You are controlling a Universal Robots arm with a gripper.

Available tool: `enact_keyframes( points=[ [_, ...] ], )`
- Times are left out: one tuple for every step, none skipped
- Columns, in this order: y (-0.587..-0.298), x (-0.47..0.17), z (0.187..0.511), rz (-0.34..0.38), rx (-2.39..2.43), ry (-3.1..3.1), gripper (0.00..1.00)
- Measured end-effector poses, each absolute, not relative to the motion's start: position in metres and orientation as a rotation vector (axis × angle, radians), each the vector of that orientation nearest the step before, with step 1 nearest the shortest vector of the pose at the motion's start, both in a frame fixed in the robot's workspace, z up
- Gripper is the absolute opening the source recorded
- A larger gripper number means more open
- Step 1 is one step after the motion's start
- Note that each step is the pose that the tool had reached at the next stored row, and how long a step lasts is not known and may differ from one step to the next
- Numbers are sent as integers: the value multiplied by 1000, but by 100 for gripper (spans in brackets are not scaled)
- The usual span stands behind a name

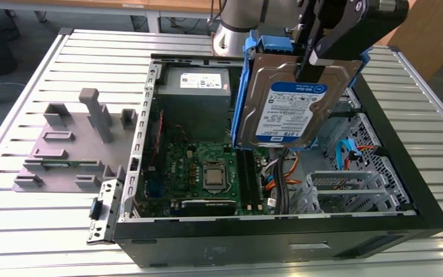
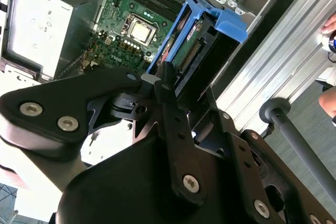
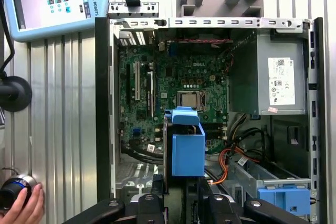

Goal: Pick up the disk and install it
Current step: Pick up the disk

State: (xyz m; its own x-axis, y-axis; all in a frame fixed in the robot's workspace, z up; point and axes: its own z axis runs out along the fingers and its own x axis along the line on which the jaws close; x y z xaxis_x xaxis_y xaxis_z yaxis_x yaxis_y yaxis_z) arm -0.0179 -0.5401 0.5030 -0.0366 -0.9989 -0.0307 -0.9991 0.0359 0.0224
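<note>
Gripper [image 1: 311,72] clamped on the disk [image 1: 287,115], which hangs upright over the open computer case [image 1: 283,228]; likely risk is its blue bracket [image 1: 246,86] snagging the loose cables [image 1: 279,173] underneath, or the disk slipping if tilted.

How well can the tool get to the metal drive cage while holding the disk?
Probably yes: the tool, shut on the disk, hangs above the open case, and the metal drive cage lies uncovered inside it; orange cables run close beside it.
</note>
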Motion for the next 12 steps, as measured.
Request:
enact_keyframes(
  points=[
    [-540, -17, 503, 59, -2176, 2256, 35],
    [-540, -17, 503, 59, -2176, 2256, 35],
    [-540, -15, 503, 59, -2176, 2256, 35],
    [-540, -14, 503, 59, -2176, 2256, 35],
    [-540, -11, 503, 59, -2176, 2256, 35],
    [-540, -9, 503, 59, -2176, 2256, 35],
    [-540, -6, 503, 59, -2176, 2256, 35],
    [-540, -4, 503, 59, -2176, 2256, 35],
    [-540, -1, 503, 59, -2176, 2256, 35],
    [-540, 2, 503, 59, -2176, 2256, 35],
    [-540, 6, 503, 59, -2176, 2256, 35],
    [-540, 10, 503, 59, -2176, 2257, 35]
  ],
)
